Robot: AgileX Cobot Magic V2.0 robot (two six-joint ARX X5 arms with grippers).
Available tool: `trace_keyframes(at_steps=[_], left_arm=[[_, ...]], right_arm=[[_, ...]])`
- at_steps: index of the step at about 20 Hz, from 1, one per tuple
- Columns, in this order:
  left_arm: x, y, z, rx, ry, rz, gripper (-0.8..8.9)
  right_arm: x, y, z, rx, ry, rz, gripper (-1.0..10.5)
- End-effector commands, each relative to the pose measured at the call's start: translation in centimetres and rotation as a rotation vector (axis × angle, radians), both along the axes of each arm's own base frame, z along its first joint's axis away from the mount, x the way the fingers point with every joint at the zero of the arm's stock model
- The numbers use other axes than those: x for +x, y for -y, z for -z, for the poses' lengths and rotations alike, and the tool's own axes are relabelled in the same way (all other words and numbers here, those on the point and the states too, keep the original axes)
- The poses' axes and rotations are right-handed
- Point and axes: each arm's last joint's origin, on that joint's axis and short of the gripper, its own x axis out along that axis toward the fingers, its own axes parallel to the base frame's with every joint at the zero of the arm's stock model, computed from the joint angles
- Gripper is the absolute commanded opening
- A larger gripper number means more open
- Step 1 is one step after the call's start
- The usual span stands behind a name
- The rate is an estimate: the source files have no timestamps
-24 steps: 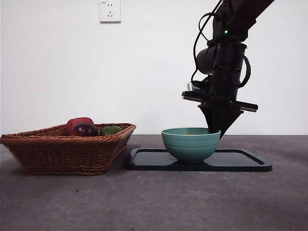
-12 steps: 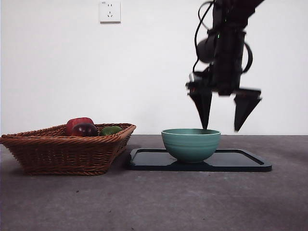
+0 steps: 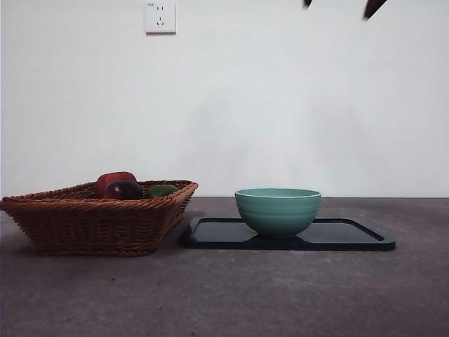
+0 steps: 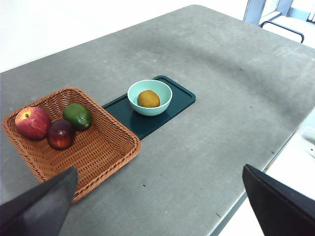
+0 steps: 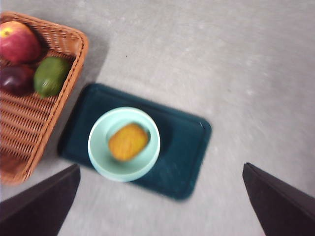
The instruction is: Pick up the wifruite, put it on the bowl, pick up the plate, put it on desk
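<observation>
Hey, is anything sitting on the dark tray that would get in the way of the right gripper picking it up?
Yes. The bowl, with the wifruite inside, stands on the tray toward the basket end. The open right gripper hangs high above.

Looks like a plain lab or test room rather than a home: bare white wall with a single power socket, large grey matte surface standing alone, metal chair or frame legs on a pale floor beyond its far edge.
</observation>
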Motion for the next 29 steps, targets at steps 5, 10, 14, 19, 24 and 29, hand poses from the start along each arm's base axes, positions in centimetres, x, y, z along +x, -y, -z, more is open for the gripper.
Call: trace_keyframes(at_steps=[5, 10, 14, 19, 24, 29], left_arm=[[-0.1, -0.1, -0.4, -0.014, 0.008, 0.006, 6.56], [-0.1, -0.1, -0.4, -0.015, 0.008, 0.006, 6.56], [-0.1, -0.1, -0.4, -0.015, 0.008, 0.006, 6.56], [-0.1, -0.1, -0.4, -0.015, 0.008, 0.006, 6.56], [0.0, 0.0, -0.4, -0.023, 0.011, 0.006, 6.55], [0.4, 0.6, -1.2, -0.135, -0.017, -0.028, 6.51]], right_arm=[[-11.3, 4.0, 0.0, -0.006, -0.003, -0.03, 5.5], [-18.2, 6.0, 3.0, 0.064, -0.005, -0.112, 5.5], [-21.9, 7.6, 5.5, 0.098, 0.056, -0.129, 5.5], [-25.2, 9.0, 6.8, 0.223, 0.217, -0.157, 5.5], [-26.0, 9.3, 6.6, 0.241, 0.268, -0.162, 5.5], [-25.8, 9.2, 6.3, 0.254, 0.302, -0.165, 5.5]])
